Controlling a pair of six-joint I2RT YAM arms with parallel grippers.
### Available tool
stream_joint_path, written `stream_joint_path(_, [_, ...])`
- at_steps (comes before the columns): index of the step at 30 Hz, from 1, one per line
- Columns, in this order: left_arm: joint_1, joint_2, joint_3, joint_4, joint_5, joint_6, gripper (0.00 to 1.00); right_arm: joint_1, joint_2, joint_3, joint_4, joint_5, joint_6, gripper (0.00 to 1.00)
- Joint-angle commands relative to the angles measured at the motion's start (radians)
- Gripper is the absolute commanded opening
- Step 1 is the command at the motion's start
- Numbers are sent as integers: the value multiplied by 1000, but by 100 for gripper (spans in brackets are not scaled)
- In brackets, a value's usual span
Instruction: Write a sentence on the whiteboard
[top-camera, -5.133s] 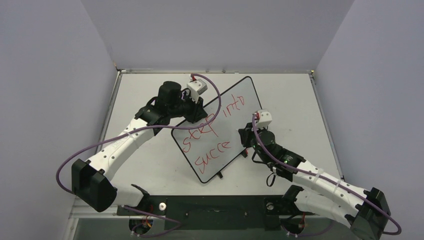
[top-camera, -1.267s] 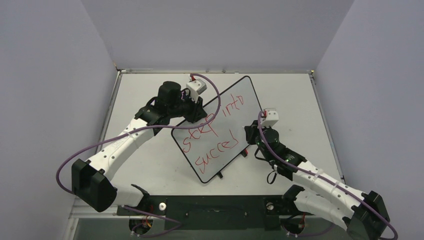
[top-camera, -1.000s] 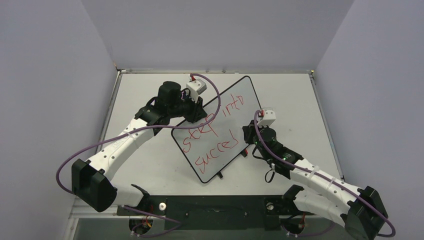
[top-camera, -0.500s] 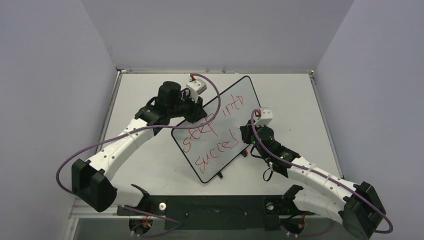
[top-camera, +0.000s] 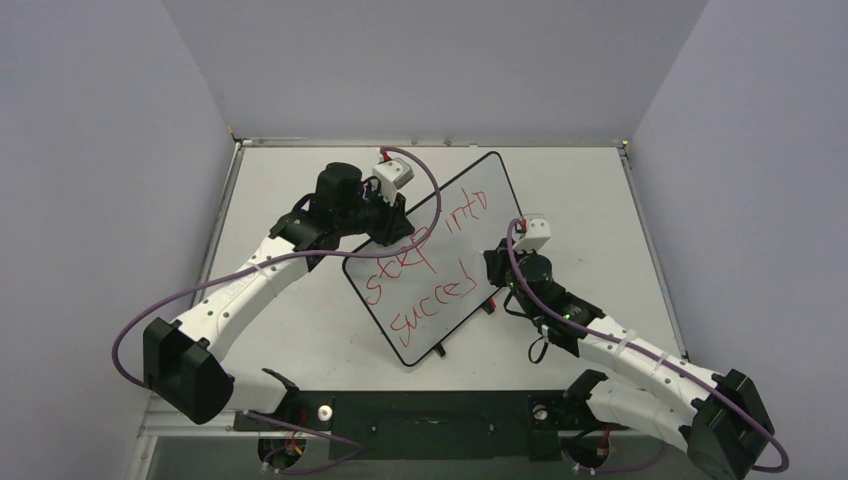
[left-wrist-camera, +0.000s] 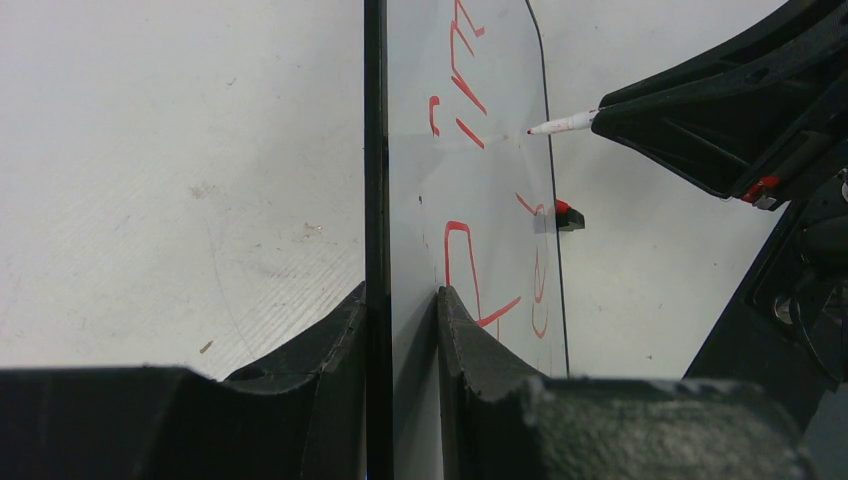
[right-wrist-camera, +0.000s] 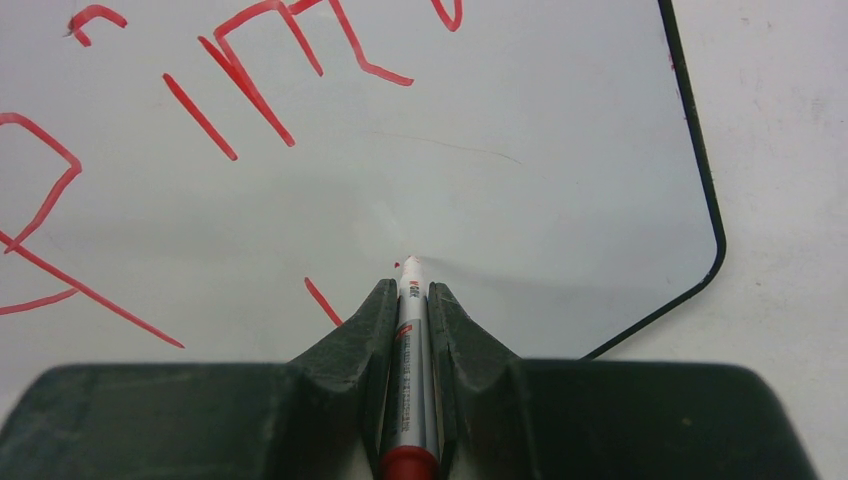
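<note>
The right jaws are pinched on a marker. Its grey barrel lies in the slot between them, with the red butt end back toward the wrist and the white nib pointing straight out ahead. Small print runs along the barrel, too fine to read. The nib sits at the surface of the whiteboard just ahead of the jaws, beside a short red stroke; whether it touches I cannot tell. The left jaws are clamped on the board's thin black edge. The board is held up at a tilt over the counter between the two pairs of jaws, its long axis slanting near-left to far-right. The sentence runs along that axis in red: "step into" over "succe" and one upright stroke.
</note>
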Motion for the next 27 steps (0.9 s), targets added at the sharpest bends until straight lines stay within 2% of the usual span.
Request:
stream_joint_path(1, [-7,-24,-3,89,-32,76,0,-15,-5,28,6,53,-5,0])
stream_joint_path(27, [-7,-22,-4,88,-30,76,0,-16,40,5,107,-102,36,0])
